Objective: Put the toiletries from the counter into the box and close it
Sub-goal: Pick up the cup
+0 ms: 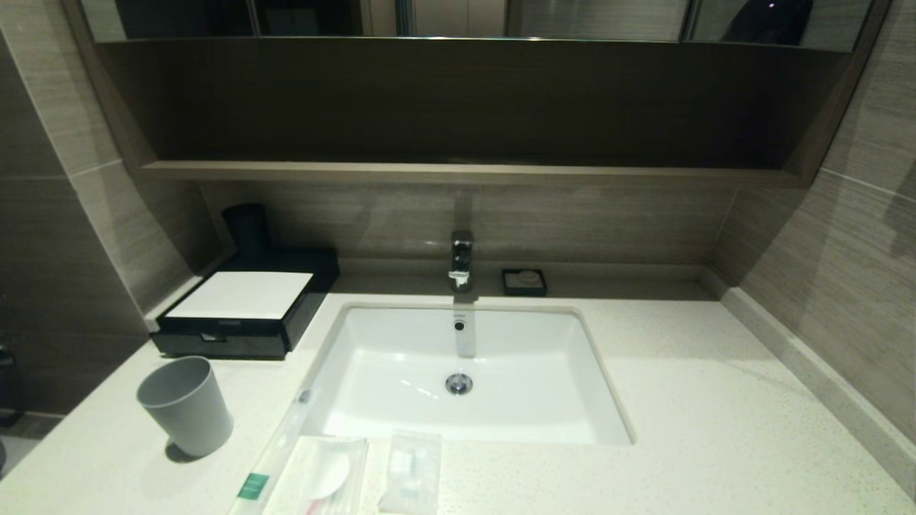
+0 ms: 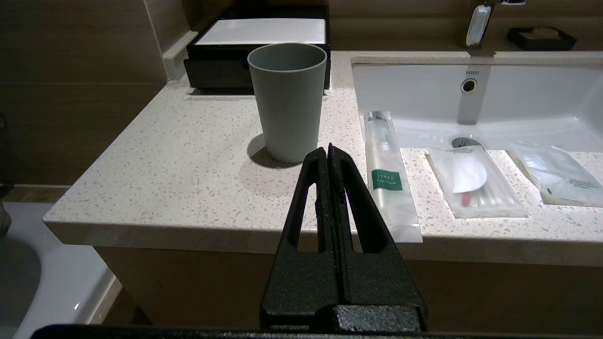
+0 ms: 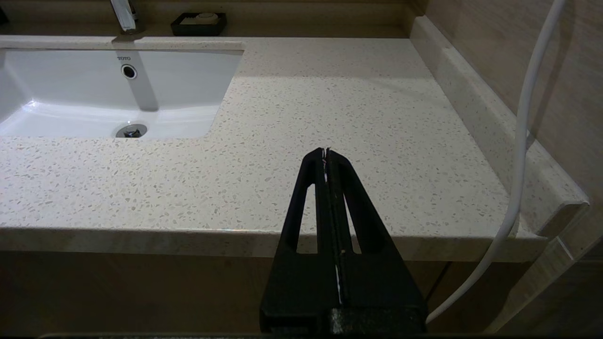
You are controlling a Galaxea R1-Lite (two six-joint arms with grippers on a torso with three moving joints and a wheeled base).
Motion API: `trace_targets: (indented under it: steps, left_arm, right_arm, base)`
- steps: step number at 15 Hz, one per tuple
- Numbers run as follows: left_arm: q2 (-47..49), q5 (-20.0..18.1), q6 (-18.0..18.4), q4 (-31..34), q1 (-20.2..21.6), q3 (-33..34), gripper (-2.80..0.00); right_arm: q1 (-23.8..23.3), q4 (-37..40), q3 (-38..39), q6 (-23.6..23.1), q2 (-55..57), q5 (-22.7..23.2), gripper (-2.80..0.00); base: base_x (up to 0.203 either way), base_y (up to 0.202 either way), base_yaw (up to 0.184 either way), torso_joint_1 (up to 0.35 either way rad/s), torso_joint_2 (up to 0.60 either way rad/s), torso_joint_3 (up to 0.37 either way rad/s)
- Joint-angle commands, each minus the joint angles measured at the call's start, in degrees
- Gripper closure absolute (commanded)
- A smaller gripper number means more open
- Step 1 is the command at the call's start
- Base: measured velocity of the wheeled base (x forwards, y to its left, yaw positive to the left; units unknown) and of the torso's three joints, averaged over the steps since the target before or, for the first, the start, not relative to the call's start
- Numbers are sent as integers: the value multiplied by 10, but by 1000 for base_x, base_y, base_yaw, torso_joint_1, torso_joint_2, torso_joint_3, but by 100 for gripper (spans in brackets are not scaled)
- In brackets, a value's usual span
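Note:
Three clear packets lie on the counter [image 1: 715, 400] along its front edge, before the sink. The long thin packet with a green label [image 1: 266, 465] [image 2: 388, 174] lies leftmost. A flat packet with white contents [image 1: 323, 476] [image 2: 473, 181] is beside it, and a second small packet [image 1: 411, 472] [image 2: 558, 174] lies to its right. The black box with a white top [image 1: 243, 311] [image 2: 259, 44] stands at the back left, its drawer pushed in. My left gripper [image 2: 328, 149] is shut and empty, off the counter's front edge. My right gripper [image 3: 325, 151] is shut and empty before the counter's right part. Neither arm shows in the head view.
A grey cup [image 1: 186, 405] [image 2: 288, 101] stands upright between the box and the packets. The white sink basin [image 1: 465, 372] with its tap [image 1: 461, 259] sits mid-counter. A small black dish [image 1: 524, 281] is behind it. A white cable [image 3: 523, 141] hangs at the right wall.

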Motion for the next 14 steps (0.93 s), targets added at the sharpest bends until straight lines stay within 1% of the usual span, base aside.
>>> trace_targets:
  steps: [1,5,8,9,10,12,14]
  left_arm:
    - [1,-2,0,17,0,-24,0]
    - [1,1,0,59,0,-79,0]
    - [1,8,1,127,0,-135,0]
    - [1,18,5,147,0,-150,0]
    - [1,34,19,162,0,-160,0]
    - [10,48,38,163,0,-164,0]
    - [53,56,41,150,0,-170,0]
  right_arm:
    - [0,0,1,0,0,0,0]
    - [0,0,1,0,0,0,0]
    - [0,0,1,1,0,0,0]
    - [0,0,1,0,0,0,0]
    - [0,0,1,0,0,0,0]
    - [0,0,1,0,0,0,0]
    - [0,0,1,0,0,0,0]
  base:
    - [0,0,0,0,0,0]
    - [0,0,0,0,0,0]
    - [0,0,0,0,0,0]
    - [0,0,0,0,0,0]
    - [0,0,0,0,0,0]
    - [0,0,0,0,0,0]
    - [0,0,0,0,0,0]
